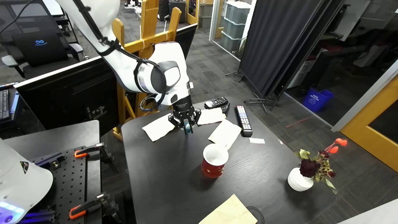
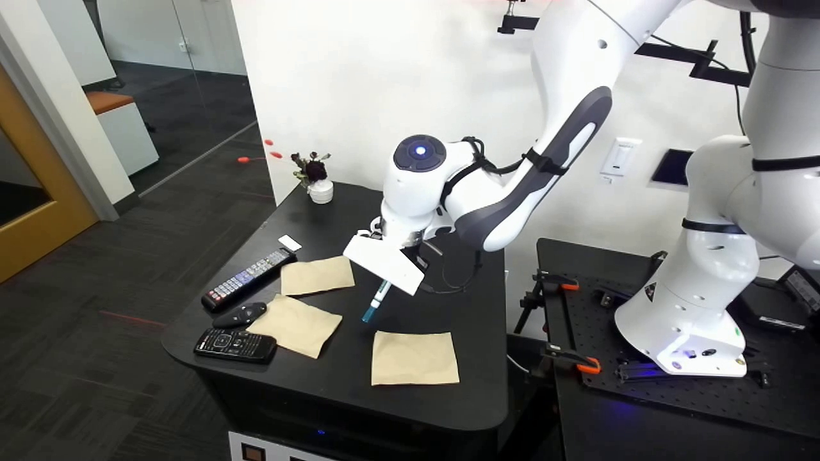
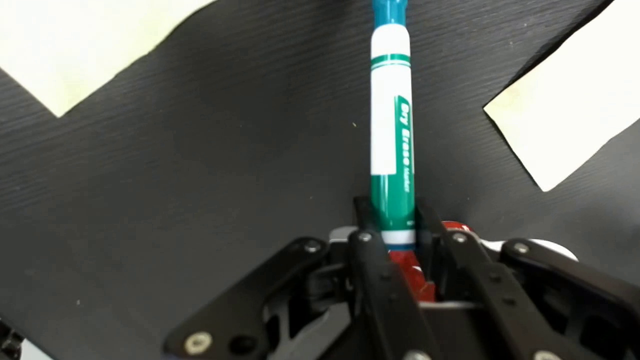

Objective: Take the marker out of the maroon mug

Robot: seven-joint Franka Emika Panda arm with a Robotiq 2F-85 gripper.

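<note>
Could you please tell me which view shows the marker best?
The wrist view: the marker appears largest there, with "Dry Erase" readable, though the top edge cuts its teal end. Both exterior views show that end small; in an exterior view, white barrel shows too.

The jaws point down in an exterior view and grip the teal marker (image 1: pixel 187 128) over the dark tabletop (image 1: pixel 164 174), apart from the maroon mug (image 1: pixel 213 168), which stands upright near a pale sheet (image 1: pixel 225 133), while a white vase (image 1: pixel 299 181) holds dark red flowers (image 1: pixel 310 168)
</note>
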